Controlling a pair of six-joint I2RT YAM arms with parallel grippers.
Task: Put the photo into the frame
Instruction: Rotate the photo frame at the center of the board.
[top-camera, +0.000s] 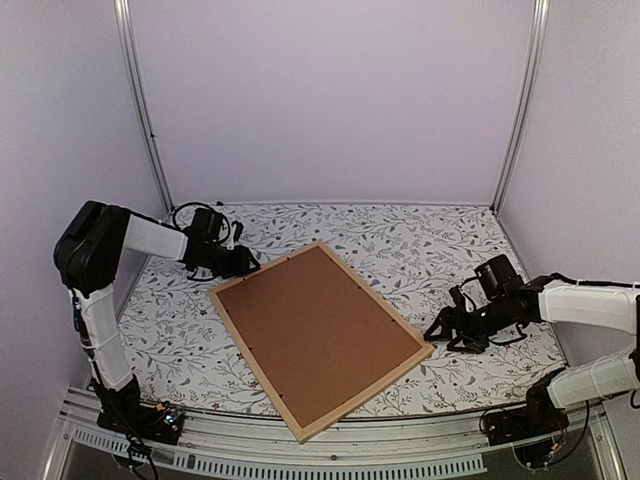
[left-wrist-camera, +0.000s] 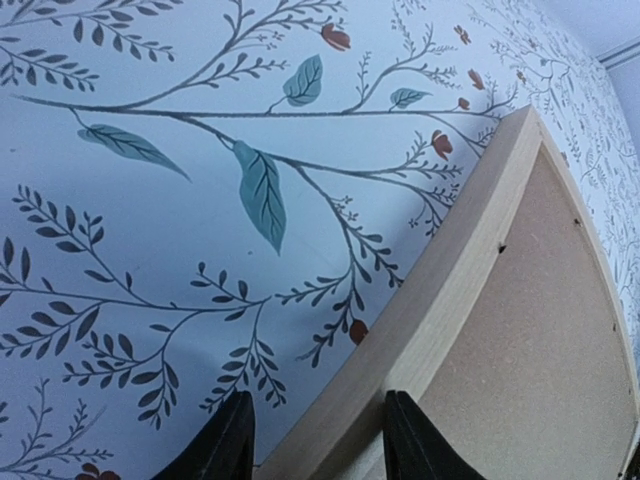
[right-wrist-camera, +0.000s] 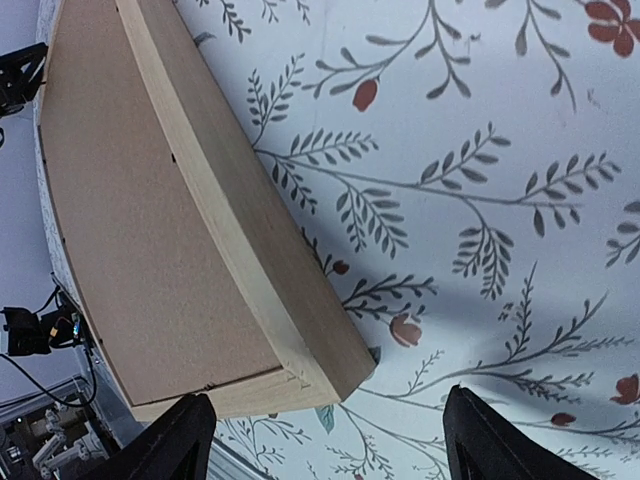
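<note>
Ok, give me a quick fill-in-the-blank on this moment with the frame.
1. The frame lies with its ____ backing board facing up.
2. The left gripper straddles the frame's rail; the right gripper sits by its right-hand corner, jaws ____.
3. The photo shows in ____ of the three views.
Missing words: brown; open; none.
</note>
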